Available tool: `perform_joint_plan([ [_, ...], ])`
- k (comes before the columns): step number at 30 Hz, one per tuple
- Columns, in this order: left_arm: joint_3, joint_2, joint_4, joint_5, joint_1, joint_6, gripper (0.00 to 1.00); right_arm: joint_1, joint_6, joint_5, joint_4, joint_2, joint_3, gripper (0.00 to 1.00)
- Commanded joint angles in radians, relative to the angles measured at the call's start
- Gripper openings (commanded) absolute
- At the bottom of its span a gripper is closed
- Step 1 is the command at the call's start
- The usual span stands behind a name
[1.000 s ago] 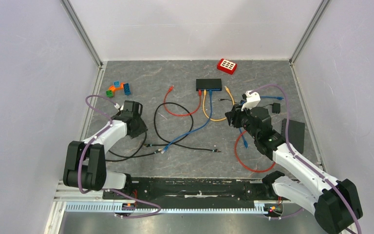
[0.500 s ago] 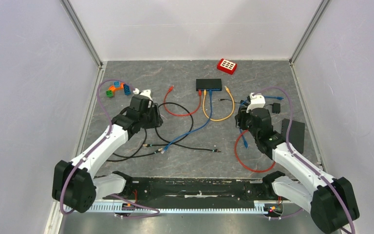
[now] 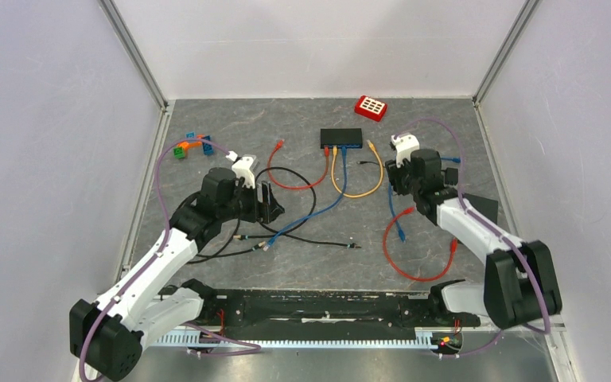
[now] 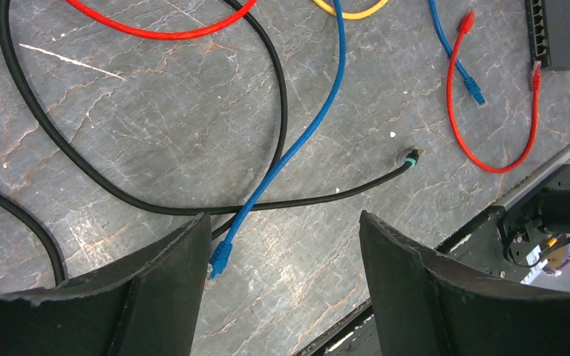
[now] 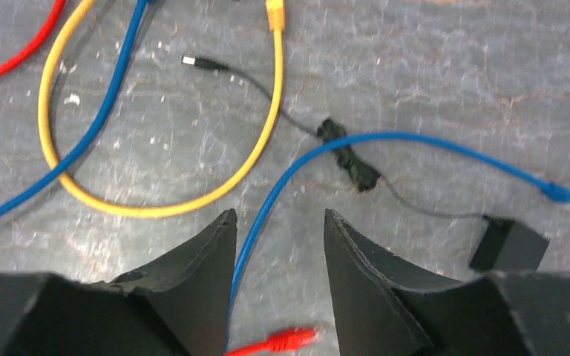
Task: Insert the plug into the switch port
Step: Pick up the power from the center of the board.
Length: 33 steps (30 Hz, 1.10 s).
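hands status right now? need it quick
Left hand: open wide, holding nothing.
Right hand: open, holding nothing; blue cable runs under the gap, ungripped.

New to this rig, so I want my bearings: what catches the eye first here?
A tangle of red, yellow, blue and black cables sprawls across the middle of the table, some plugged into the black switch at the back. The left gripper and right gripper hang open above the cables, holding nothing.
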Motion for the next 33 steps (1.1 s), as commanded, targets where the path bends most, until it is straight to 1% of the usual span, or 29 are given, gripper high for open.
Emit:
perform_joint_plan([
  [1, 0.005, -0.059, -0.002, -0.003, -0.003, 0.043, 0.79, -0.049, -0.06, -0.124, 0.033, 0.109, 0.15, 0.48],
  [3, 0.017, -0.073, -0.044, -0.062, -0.003, 0.041, 0.8, -0.07, -0.091, -0.126, 0.014, 0.158, 0.199, 0.48],
  [6, 0.022, -0.094, -0.054, -0.079, -0.003, 0.058, 0.8, -0.111, -0.126, -0.13, -0.055, 0.21, 0.264, 0.48],
  [9, 0.015, -0.094, -0.05, -0.067, -0.003, 0.065, 0.8, -0.159, -0.143, -0.109, -0.11, 0.243, 0.308, 0.47],
  [13, 0.025, -0.079, -0.046, -0.047, -0.003, 0.059, 0.79, -0.24, -0.102, -0.097, -0.164, 0.256, 0.32, 0.47],
  [15, 0.025, -0.077, -0.036, -0.021, -0.003, 0.064, 0.78, -0.261, -0.097, -0.081, -0.184, 0.259, 0.325, 0.47],
  [17, 0.025, -0.079, -0.034, -0.014, -0.004, 0.066, 0.77, -0.295, -0.116, -0.064, -0.201, 0.261, 0.33, 0.48],
  [19, 0.026, -0.083, -0.041, -0.012, -0.005, 0.069, 0.77, -0.325, -0.174, -0.106, -0.205, 0.266, 0.33, 0.48],
  [21, 0.025, -0.086, -0.044, -0.007, -0.007, 0.069, 0.77, -0.325, -0.269, -0.229, -0.201, 0.285, 0.334, 0.48],
  [23, 0.024, -0.085, -0.041, -0.007, -0.007, 0.066, 0.76, -0.319, -0.327, -0.346, -0.211, 0.32, 0.357, 0.46],
  [26, 0.034, -0.081, -0.055, -0.002, -0.008, 0.083, 0.76, -0.295, -0.347, -0.434, -0.164, 0.367, 0.375, 0.45],
  [28, 0.043, -0.082, -0.073, -0.016, -0.007, 0.096, 0.75, -0.282, -0.372, -0.457, -0.157, 0.414, 0.402, 0.45],
  [31, 0.039, -0.101, -0.074, -0.031, -0.007, 0.102, 0.75, -0.26, -0.392, -0.421, -0.205, 0.489, 0.491, 0.44],
  [33, 0.03, -0.113, -0.059, -0.036, -0.007, 0.096, 0.75, -0.24, -0.404, -0.401, -0.2, 0.517, 0.522, 0.44],
])
